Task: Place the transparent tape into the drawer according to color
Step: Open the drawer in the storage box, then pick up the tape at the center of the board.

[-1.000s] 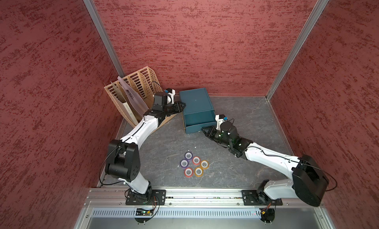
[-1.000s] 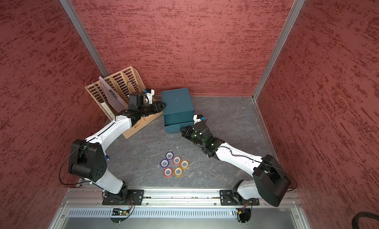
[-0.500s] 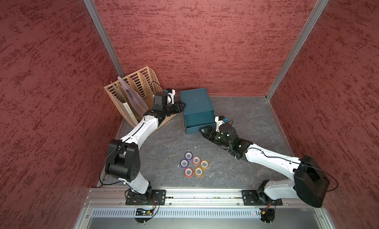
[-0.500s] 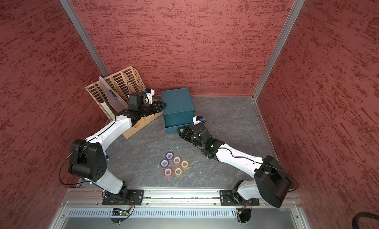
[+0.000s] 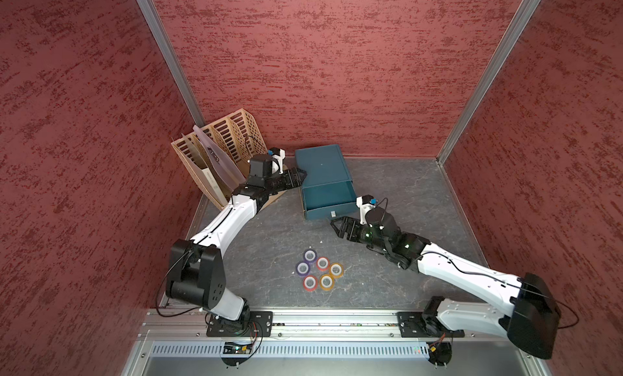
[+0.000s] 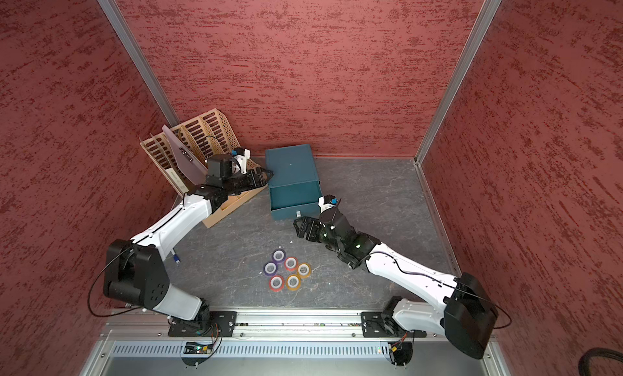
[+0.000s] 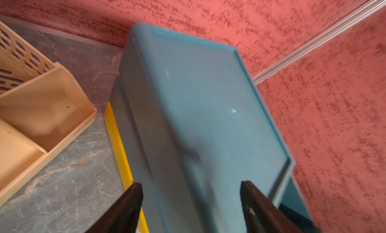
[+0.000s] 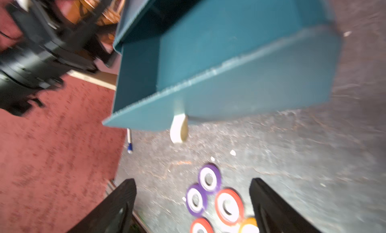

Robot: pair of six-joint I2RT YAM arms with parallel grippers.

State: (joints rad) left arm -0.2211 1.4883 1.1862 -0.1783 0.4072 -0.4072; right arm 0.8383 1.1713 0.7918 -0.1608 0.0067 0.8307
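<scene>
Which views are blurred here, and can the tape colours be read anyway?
Both top views: sharp, evenly lit, the tape rolls plainly purple, red and orange-yellow. Right wrist view: motion-smeared, the drawer streaked at its edges, roll colours readable all the same. Left wrist view: soft, the drawer cabinet blurred.

Even light, blurred wrist views

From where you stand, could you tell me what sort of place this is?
Probably a robot test cell: red panel walls enclose a grey tabletop; left arm and right arm mount on an aluminium rail.
</scene>
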